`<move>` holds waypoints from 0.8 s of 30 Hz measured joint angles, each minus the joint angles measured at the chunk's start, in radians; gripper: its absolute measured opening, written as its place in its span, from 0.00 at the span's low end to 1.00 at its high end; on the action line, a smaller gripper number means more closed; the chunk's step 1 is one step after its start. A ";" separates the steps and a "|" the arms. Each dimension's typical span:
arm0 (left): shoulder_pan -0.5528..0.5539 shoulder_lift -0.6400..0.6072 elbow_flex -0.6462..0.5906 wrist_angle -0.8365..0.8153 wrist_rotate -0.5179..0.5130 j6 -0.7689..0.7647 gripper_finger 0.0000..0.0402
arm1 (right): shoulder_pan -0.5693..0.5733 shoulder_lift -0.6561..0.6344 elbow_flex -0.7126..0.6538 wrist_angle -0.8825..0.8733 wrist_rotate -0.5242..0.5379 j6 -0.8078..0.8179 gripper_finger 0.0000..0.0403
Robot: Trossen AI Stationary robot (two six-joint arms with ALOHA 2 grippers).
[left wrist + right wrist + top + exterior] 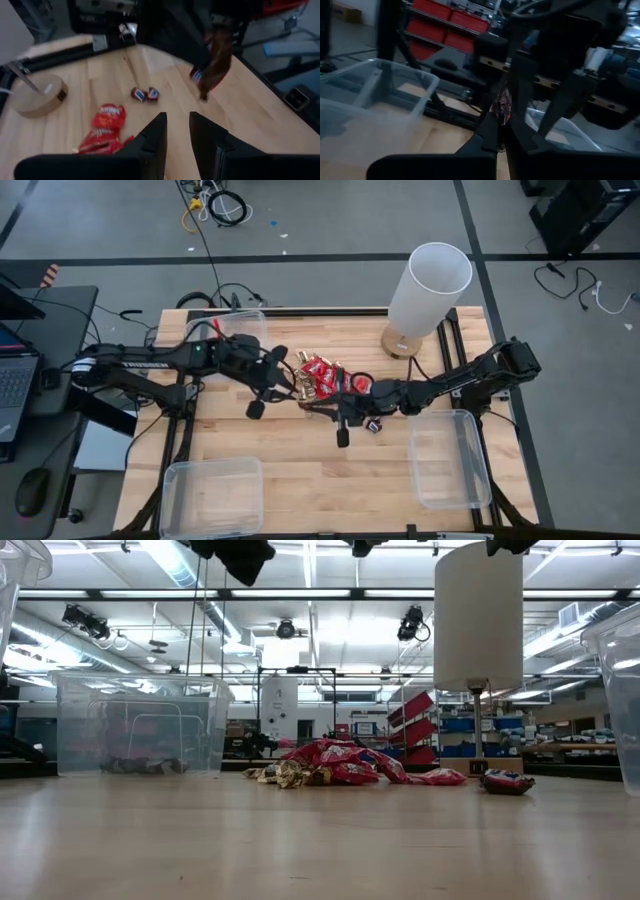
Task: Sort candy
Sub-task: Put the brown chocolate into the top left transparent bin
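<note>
- Candy pile [315, 380] sits mid-counter, slightly far of centre: red packets [102, 129] mixed with gold-foil pieces [285, 775]. Two loose dark mini bars [145, 94] lie just right of the pile on the bare counter [300, 480].
- Right pincer [504, 131]: fingers pressed together on a dark mini bar [502, 107], the bar sticking up between the tips and lifted clear of the counter. Seen from the left wrist the same bar hangs in the air, long axis roughly vertical.
- Left pincer [176, 132]: fingers spread a little, nothing between them, hovering above the left edge of the pile.
- Bins: far-left bin [238, 328] behind the left arm, with a few dark pieces on its floor in the low view; near-left bin [212, 495]; near-right bin [450, 458].
- Key relation: held bar is just in front of the pile's middle, and the near-right bin lies just near and right of the right pincer. Judged next: hand it over to the left pincer.
- Left arm is nearer the red and gold pieces, which lie right and below its pincer.
- White lamp [425, 295] stands far right, clear of the carry path.
</note>
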 joint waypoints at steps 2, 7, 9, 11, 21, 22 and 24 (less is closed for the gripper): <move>0.000 0.000 -0.018 0.038 -0.001 0.000 0.23 | -0.003 0.000 0.000 0.000 0.017 -0.010 0.03; 0.000 0.000 -0.047 0.084 -0.003 -0.001 0.27 | -0.004 0.000 0.000 -0.004 0.072 -0.033 0.03; -0.002 0.000 -0.047 0.084 -0.003 -0.001 0.29 | -0.005 0.000 0.000 -0.009 0.075 -0.036 0.03; -0.002 0.000 -0.047 0.089 -0.003 -0.001 0.30 | -0.005 0.000 0.000 -0.010 0.075 -0.036 0.03; -0.002 0.000 -0.047 0.145 -0.008 -0.039 0.30 | -0.007 0.000 0.000 -0.015 0.073 -0.032 0.03; -0.002 0.000 -0.047 0.145 -0.008 -0.047 0.30 | -0.007 0.000 0.000 -0.015 0.073 -0.035 0.03; -0.002 0.000 -0.047 0.142 -0.009 -0.052 0.30 | -0.008 0.000 0.000 -0.015 0.077 -0.039 0.03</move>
